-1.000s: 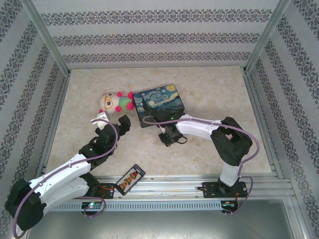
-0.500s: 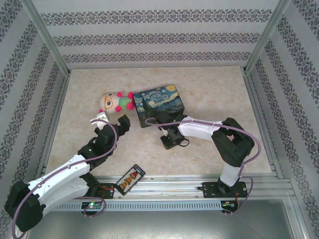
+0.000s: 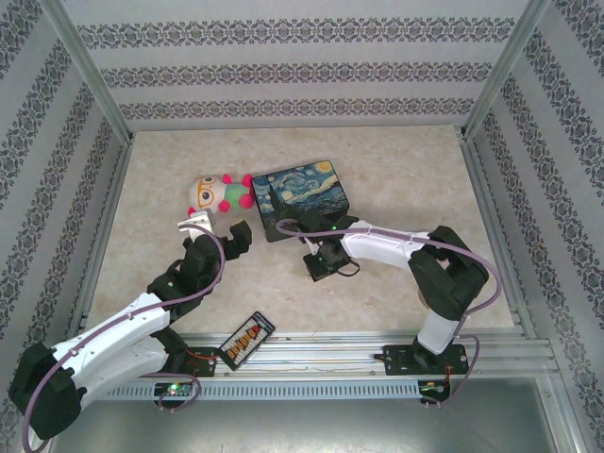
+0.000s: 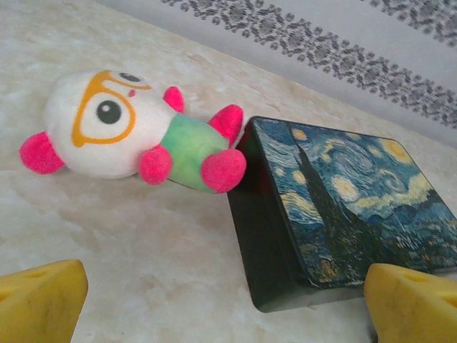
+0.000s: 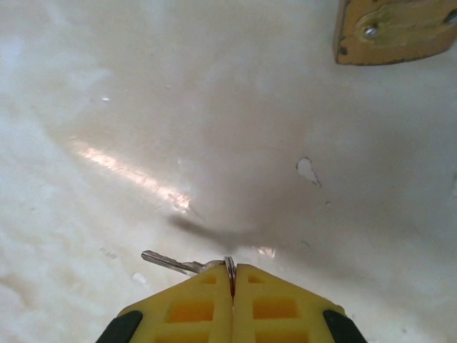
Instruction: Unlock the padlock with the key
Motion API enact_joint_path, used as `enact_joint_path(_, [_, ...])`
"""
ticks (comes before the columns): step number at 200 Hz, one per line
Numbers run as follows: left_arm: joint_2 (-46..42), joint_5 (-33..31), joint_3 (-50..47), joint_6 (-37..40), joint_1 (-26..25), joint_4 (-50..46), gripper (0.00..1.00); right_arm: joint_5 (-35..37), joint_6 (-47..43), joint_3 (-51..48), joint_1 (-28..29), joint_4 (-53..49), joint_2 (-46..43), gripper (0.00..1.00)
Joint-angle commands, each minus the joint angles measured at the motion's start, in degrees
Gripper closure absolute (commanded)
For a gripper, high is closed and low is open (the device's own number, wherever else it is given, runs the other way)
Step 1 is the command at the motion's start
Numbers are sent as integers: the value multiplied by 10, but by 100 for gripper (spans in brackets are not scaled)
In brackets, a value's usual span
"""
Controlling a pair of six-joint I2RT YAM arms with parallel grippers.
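My right gripper [image 5: 233, 275] is shut on the key's ring, just above the table. The small silvery key [image 5: 168, 262] sticks out to the left of the yellow fingertips. The brass padlock [image 5: 396, 28] lies on the table ahead, at the upper right of the right wrist view, cut by the frame edge, its shackle out of view. From above, my right gripper [image 3: 319, 266] points down near the tin box's front corner. My left gripper [image 3: 215, 229] stands open, its yellow fingers [image 4: 39, 304] wide apart with nothing between them.
A Starry-Night tin box [image 3: 304, 196] sits mid-table, with a plush toy [image 3: 215, 192] with orange glasses and pink limbs against its left side. A small abacus-like toy [image 3: 247, 338] lies at the near edge. Metal rails and patterned walls [image 3: 302, 71] bound the table.
The right arm's elbow has swung a little to the right, and its gripper has shifted slightly toward the near edge. The left gripper has crept a little toward the tin box.
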Motion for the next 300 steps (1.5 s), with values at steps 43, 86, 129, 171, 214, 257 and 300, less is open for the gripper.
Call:
enact_joint_path(43, [-43, 189, -45, 232, -4, 194, 1, -133, 7, 33, -65, -121, -120, 100])
enact_joint_path(86, [7, 360, -54, 448, -62, 278, 0, -252, 16, 53, -117, -187, -154, 100])
enact_joint_path(129, [113, 342, -12, 631, -151, 261, 3, -309, 11, 60, -145, -254, -165, 100])
enact_joint_path(171, [186, 355, 10, 716, -177, 302, 4, -329, -1, 78, -162, -314, -164, 100])
enact_joint_path(214, [223, 434, 50, 745, -179, 288, 14, -368, -1, 91, -172, -336, -149, 100])
enact_joint_path(257, [235, 485, 89, 760, -183, 215, 26, -394, -13, 105, -183, -366, -125, 100])
enact_joint_path(300, [240, 476, 108, 793, -192, 160, 38, -398, -26, 123, -188, -385, -107, 100])
